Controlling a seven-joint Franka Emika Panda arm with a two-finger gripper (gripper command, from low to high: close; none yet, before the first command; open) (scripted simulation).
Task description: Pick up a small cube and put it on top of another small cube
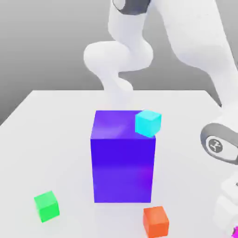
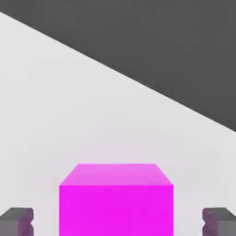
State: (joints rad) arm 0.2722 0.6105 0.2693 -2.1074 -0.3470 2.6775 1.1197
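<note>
One magenta cube (image 2: 116, 209) between open jaws

In the exterior view, the arm (image 1: 197, 39) reaches down along the exterior view's right, which makes sense because the magenta cube lies at that edge, low down and partly cut off. The big blue-purple block (image 1: 122, 169) stands upright on the table (image 1: 60, 135), well apart from the hand, so it should not hinder the grasp. A cyan cube (image 1: 148, 123) is seen at the block's upper front corner; it looks perched there, though from this angle I can't be sure how it is supported. A green cube (image 1: 47, 206) and an orange cube (image 1: 155, 222) sit low on the table, either side of the block's foot. Any of the three could be the one to stack on; nothing here settles which.

In the hand view, the gripper (image 2: 118, 221) stands wide, one finger on each side of the magenta cube with a gap at both flanks, so nothing is gripped. The cube's near face lies square between the fingers, presumably so that both pads will meet flat sides and not turn it. Closing evenly looks like the step in hand; the lift and stacking remain.
</note>
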